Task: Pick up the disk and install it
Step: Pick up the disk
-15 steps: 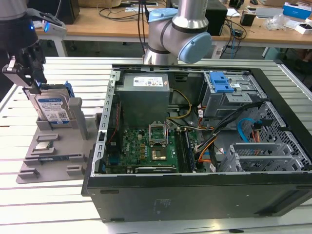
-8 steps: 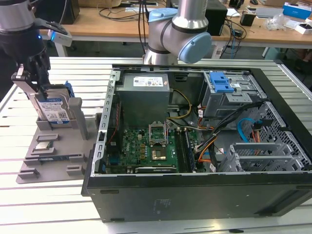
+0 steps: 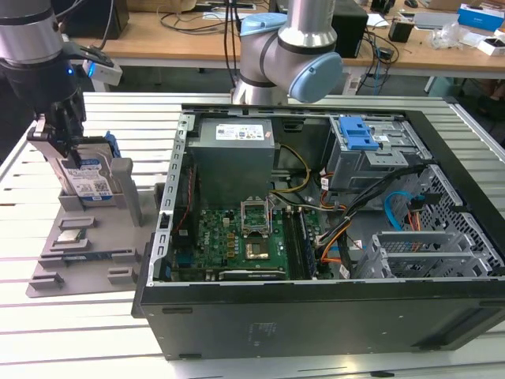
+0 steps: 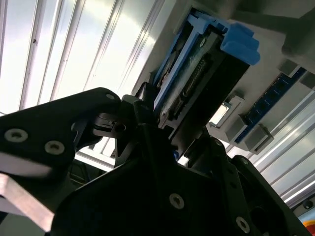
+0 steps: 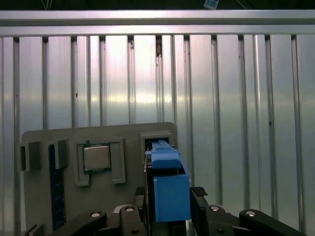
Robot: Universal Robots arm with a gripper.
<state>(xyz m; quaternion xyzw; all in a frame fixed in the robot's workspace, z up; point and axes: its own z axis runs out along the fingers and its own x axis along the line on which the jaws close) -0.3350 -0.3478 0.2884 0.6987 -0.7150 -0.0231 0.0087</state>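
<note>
Where the grey tray [image 3: 71,260] sits on the slatted table [image 3: 79,332], at the exterior view's left, we see the gripper [image 3: 59,138] come down from above onto the disk [image 3: 85,180]. The disk stands upright on its edge in a slot of the tray, its white-and-blue label facing the camera and its blue frame showing along the far edge.

Looking straight down in the first wrist view, we find the blue frame of the disk [image 5: 165,157] running between the gripper [image 5: 171,209] parts. The dark fingers [image 5: 199,199] sit on either side of it, not yet tight against the plastic. We take them as still partly open around the disk, which rests in its slot.

In the second wrist view the disk [image 4: 197,73] runs edge-on away from the gripper [image 4: 172,132], its row of connector pins and a blue tab at the far end in sight.

Beside the disk's slot, a small square chip [image 5: 96,157] lies flat in its own recess of the tray [image 5: 98,135]. We also see it in the exterior view [image 3: 69,235], nearer the camera than the disk.

To the exterior view's right of the tray stands the open computer case [image 3: 316,316]. Inside it are a green circuit board [image 3: 229,241], a grey power supply [image 3: 234,146] and a drive cage with a blue latch [image 3: 359,134], well apart from the disk.
</note>
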